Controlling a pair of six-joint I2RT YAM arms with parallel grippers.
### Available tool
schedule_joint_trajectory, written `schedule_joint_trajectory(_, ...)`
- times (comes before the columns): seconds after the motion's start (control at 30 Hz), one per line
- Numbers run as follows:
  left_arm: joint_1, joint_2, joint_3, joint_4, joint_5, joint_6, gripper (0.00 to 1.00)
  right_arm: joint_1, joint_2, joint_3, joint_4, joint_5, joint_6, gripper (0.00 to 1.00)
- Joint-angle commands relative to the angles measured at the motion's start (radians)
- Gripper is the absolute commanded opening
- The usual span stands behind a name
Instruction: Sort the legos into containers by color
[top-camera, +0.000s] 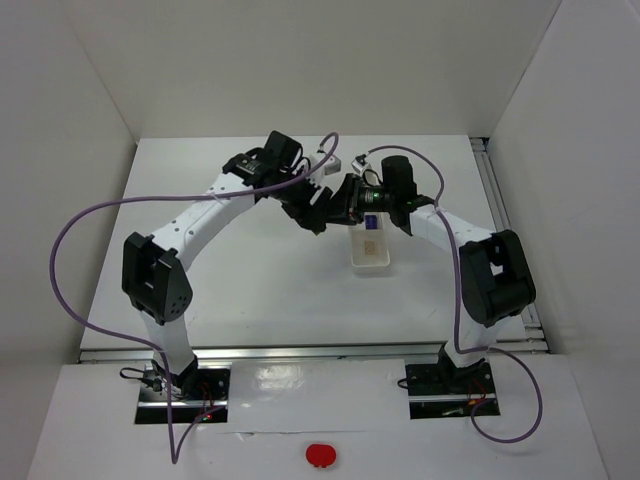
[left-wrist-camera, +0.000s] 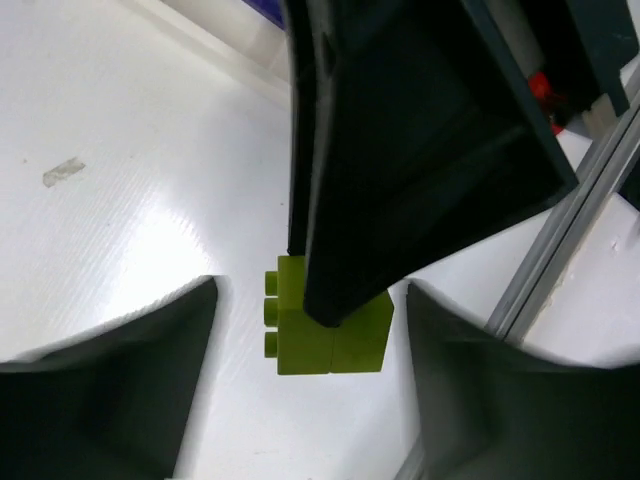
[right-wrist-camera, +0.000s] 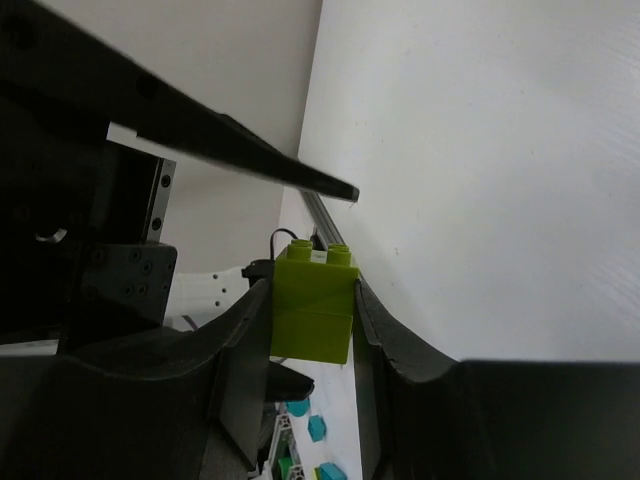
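White walls close in the white worktop (top-camera: 250, 290), where both arms meet beside the tray (top-camera: 370, 268). The right pincer (right-wrist-camera: 312, 288) is clamped on the green brick (right-wrist-camera: 312, 312), held near the tray's far end. The left pincer (left-wrist-camera: 312, 290) stands apart on either side of it, not touching. I judge the step to be handing over green: the next move calls for closing the left pincer on it and opening the right. The top view shows the purple brick (top-camera: 375, 222) and cream brick (top-camera: 372, 246) in the tray. The wrist views show the green one.
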Motion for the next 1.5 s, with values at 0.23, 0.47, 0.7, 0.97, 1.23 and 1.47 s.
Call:
schedule_joint_trajectory(0.23, 0.047, -0.107, -0.031, 0.101, 0.050, -0.050, 1.00, -0.027, -0.036, 0.006, 0.062, 0.005, -0.001, 0.01)
schedule_joint_trajectory(0.47, 0.261, -0.245, -0.223, 0.264, 0.417, -0.208, 1.00, -0.037, -0.036, 0.006, 0.062, 0.025, -0.013, 0.01)
schedule_joint_trajectory(0.7, 0.367, -0.260, -0.680, 1.102, 0.728, -0.887, 1.00, -0.047, -0.045, 0.006, 0.044, 0.016, -0.061, 0.01)
schedule_joint_trajectory(0.97, 0.309, -0.073, -0.717, 1.699, 0.791, -1.270, 1.00, -0.056, -0.054, 0.006, 0.073, -0.063, -0.093, 0.01)
schedule_joint_trajectory(1.23, 0.300, 0.126, -0.648, 2.071, 0.846, -1.560, 1.00, -0.056, -0.073, 0.006, 0.093, -0.099, -0.103, 0.01)
schedule_joint_trajectory(1.47, 0.271, 0.169, -0.605, 2.048, 0.855, -1.539, 1.00, -0.056, -0.073, 0.015, 0.084, -0.119, -0.112, 0.01)
